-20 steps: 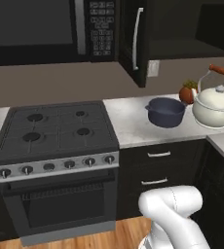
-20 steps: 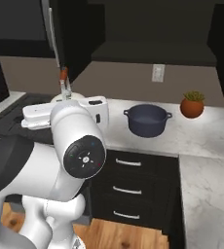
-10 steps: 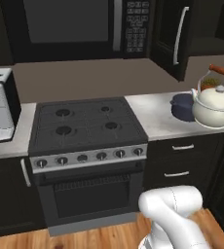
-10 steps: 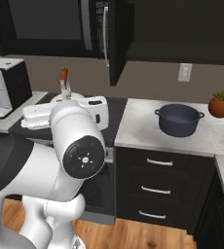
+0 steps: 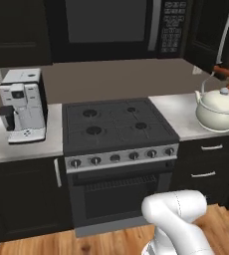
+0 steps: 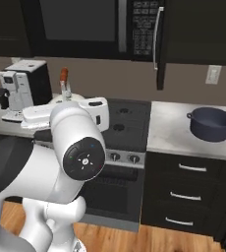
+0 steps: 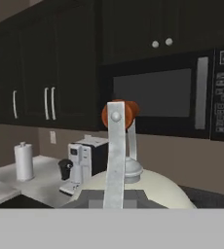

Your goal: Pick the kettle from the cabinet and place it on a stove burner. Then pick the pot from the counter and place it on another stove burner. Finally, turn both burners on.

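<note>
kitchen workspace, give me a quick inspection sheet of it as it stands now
surface: counter, stove with four bare burners.
job's things: kettle held off the surface by its handle; pot on the counter; cabinet door ajar.
clutter: coffee machine, paper towel roll.
grippers: gripper shut on the kettle's handle.
cables: nothing seen.
surroundings: microwave, drawers, wood floor.
</note>
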